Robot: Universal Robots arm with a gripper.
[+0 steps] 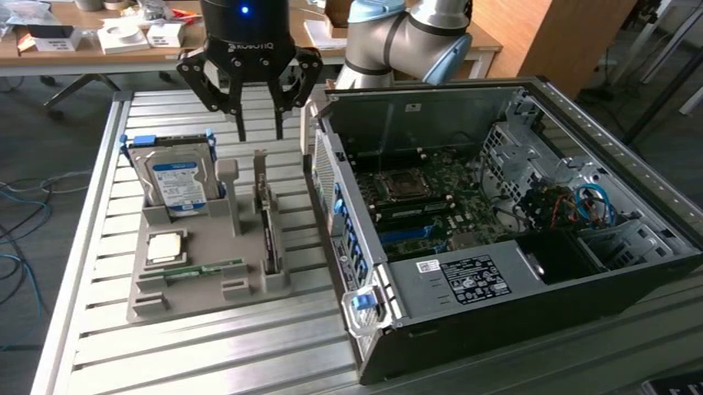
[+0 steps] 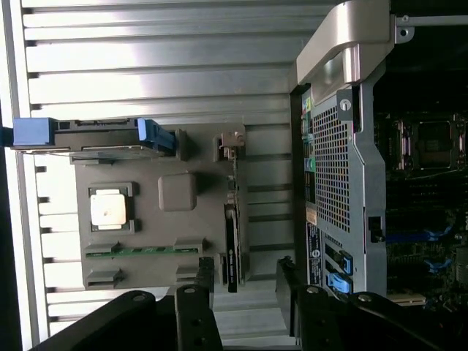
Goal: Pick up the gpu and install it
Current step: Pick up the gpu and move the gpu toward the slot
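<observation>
exterior view: black two-fingered gripper (image 1: 262,123) hangs partly open and empty above the thin dark gpu card (image 1: 267,216), which stands on edge in the grey plastic tray (image 1: 187,300). it is not yet picked up or installed in the open black computer case (image 1: 516,321).

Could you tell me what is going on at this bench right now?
The robot arm's gripper hangs open and empty above the table, close to the grey parts holder. The gpu stands on edge in a slot of that holder, not yet picked up. The hard drive sits beside it, and the open computer case waits alongside.
</observation>
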